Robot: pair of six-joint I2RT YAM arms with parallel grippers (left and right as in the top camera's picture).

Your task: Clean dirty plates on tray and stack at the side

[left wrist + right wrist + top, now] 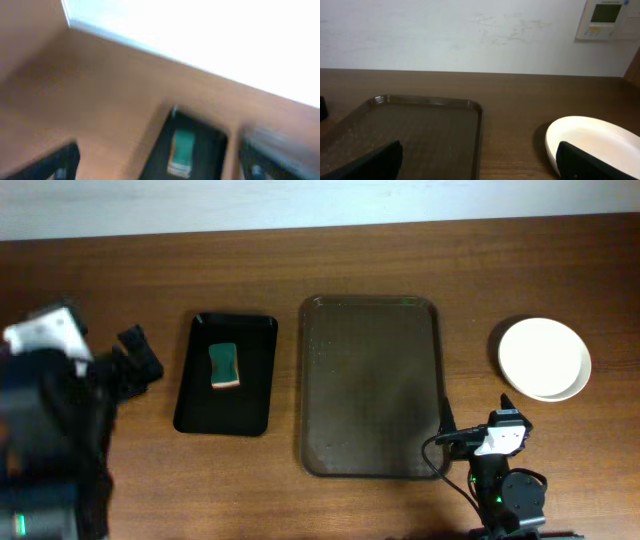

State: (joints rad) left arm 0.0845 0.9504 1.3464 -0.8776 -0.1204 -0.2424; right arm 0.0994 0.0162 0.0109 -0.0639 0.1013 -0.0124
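The brown tray [370, 385] lies at the table's middle with nothing on it; it also shows in the right wrist view [420, 130]. A white plate sits on the table to the tray's right, seen too in the right wrist view [592, 140]; no smear shows on it. My right gripper [476, 415] is open and empty near the tray's front right corner, its fingers wide apart [480, 155]. My left gripper [140, 358] is open and empty at the far left, its view [157, 160] blurred.
A smaller black tray [225, 415] lies left of the brown tray and holds a green sponge [225, 366]; both show blurred in the left wrist view, the tray [210, 155] and the sponge [181, 150]. A white wall runs behind the table.
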